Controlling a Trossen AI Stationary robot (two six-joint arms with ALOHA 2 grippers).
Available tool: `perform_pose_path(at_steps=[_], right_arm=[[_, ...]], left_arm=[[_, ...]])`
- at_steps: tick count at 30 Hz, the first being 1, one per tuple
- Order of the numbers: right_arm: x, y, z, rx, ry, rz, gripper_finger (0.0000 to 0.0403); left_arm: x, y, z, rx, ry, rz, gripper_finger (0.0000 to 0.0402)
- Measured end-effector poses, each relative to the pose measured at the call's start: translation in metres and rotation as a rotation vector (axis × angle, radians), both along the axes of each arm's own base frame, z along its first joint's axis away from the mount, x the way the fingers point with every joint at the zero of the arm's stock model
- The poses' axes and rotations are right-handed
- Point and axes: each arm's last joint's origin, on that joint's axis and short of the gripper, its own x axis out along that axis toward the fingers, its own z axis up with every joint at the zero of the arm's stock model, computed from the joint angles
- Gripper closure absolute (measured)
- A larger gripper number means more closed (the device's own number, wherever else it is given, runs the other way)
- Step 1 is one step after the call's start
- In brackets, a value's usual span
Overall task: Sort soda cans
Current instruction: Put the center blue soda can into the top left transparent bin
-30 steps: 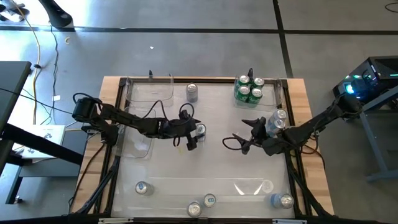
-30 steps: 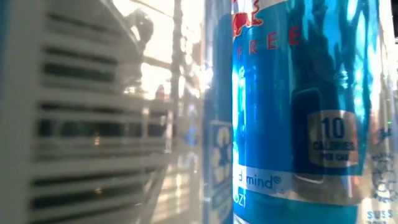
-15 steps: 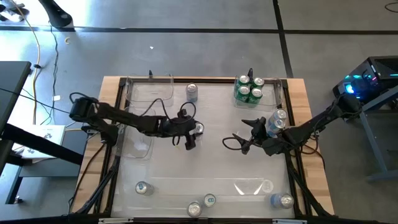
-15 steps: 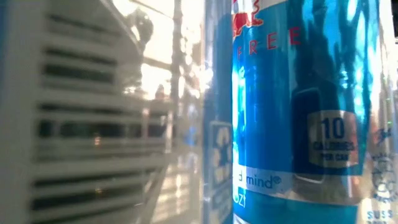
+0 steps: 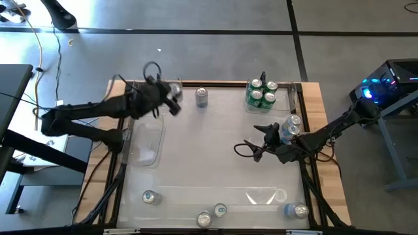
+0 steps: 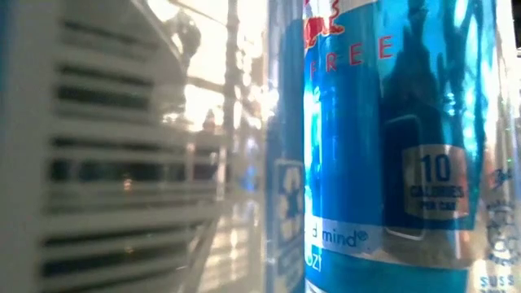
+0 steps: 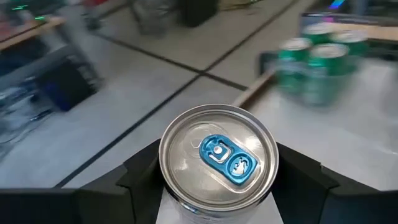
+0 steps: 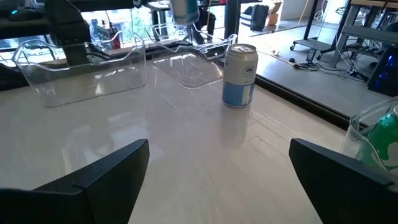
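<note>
Now the left gripper (image 7: 217, 186) clamps a silver-topped can with a blue tab (image 7: 218, 155) between its fingers above the pale table's (image 5: 215, 143) far-left clear plastic tray (image 5: 147, 140); the right gripper (image 5: 251, 147) hangs wide open mid-table, grey floor (image 7: 124, 93) beyond.

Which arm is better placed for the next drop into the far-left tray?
Left. The left gripper is shut on a silver can and sits at the clear far-left tray. The right gripper is open, empty, mid-table on the right, farther from that tray.

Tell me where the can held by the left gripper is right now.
In the high view the held can is at the table's far left corner, clamped in the left gripper above the clear tray, just left of the lone standing can.
</note>
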Motion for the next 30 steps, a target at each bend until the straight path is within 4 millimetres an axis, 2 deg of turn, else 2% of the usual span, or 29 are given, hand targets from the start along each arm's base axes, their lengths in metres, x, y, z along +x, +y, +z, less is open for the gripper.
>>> perform_pose_path(at_steps=[4, 9, 13, 19, 30], right_arm=[[0.000, 0.000, 0.000, -0.006, -0.007, -0.017, 0.0018], [0.000, 0.000, 0.001, -0.005, -0.011, -0.019, 0.0018], [0.000, 0.000, 0.001, -0.001, -0.014, -0.020, 0.0018], [0.000, 0.000, 0.001, 0.008, -0.020, -0.022, 0.0018], [0.000, -0.001, 0.001, 0.027, -0.034, -0.029, 0.0018]], left_arm=[[-0.017, 0.034, -0.002, -0.033, -0.030, 0.068, 0.0171], [-0.025, 0.074, -0.023, -0.083, -0.028, 0.139, 0.0171], [-0.027, 0.097, -0.045, -0.108, -0.050, 0.165, 0.0171], [-0.022, 0.117, -0.071, -0.147, -0.076, 0.169, 0.0171], [-0.008, 0.128, -0.104, -0.242, 0.001, 0.150, 0.0171]])
